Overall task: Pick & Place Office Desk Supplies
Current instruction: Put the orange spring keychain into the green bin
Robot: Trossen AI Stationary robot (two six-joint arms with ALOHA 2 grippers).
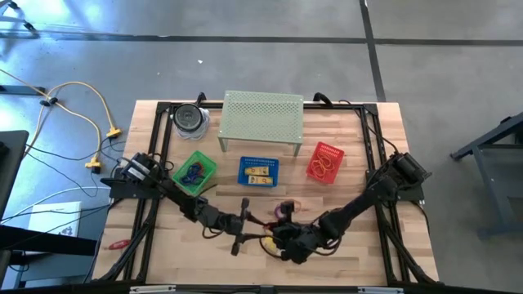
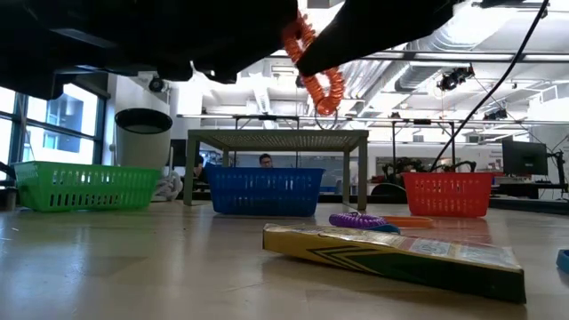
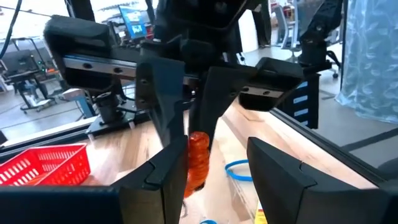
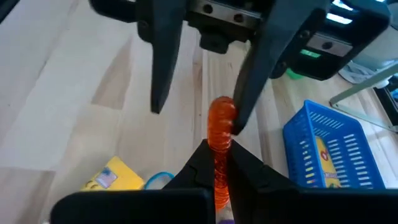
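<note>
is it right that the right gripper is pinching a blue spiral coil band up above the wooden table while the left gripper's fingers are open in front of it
Not quite: the spiral coil band is orange, not blue, as the right wrist view shows. The rest stands: the right gripper pinches it above the wooden table, and the left gripper is open in front of it.

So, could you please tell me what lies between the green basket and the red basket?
The blue basket, holding yellow blocks, as the high view shows.

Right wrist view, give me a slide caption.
Right gripper shut on an orange coil band, facing the open left gripper.
</note>
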